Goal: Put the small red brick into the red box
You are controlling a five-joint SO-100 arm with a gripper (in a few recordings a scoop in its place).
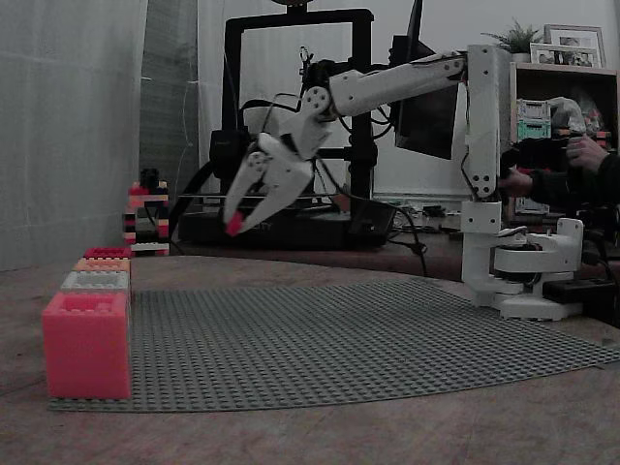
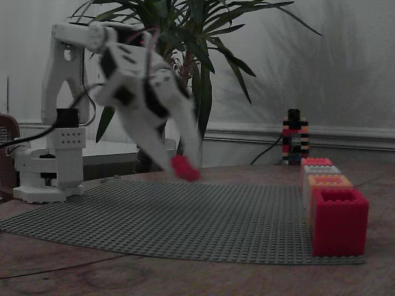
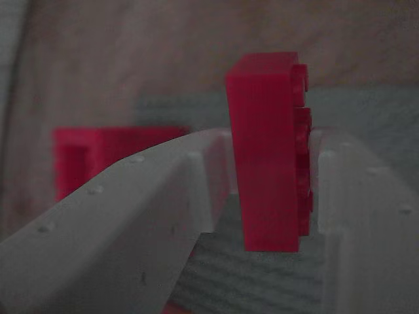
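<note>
The small red brick (image 3: 270, 154) sat pinched on edge between the closed jaws of the gripper (image 1: 235, 224), held in the air left of centre in a fixed view. The red box (image 2: 339, 221) stood at lower right, well apart. With only the fingertips gripping, the brick could probably twist free in transit. Below lay a grey studded baseplate (image 2: 185, 222) on a wooden table (image 1: 320, 436); a potted plant (image 2: 197, 37) stood behind.

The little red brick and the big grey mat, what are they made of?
The small red brick, pinched in the gripper, looks like hard moulded plastic: smooth flat faces, sharp edges, round studs down one side. The grey baseplate seems the same kind of plastic, thin and stiff, covered in rows of tiny studs. The dim light hides how shiny either is.
</note>
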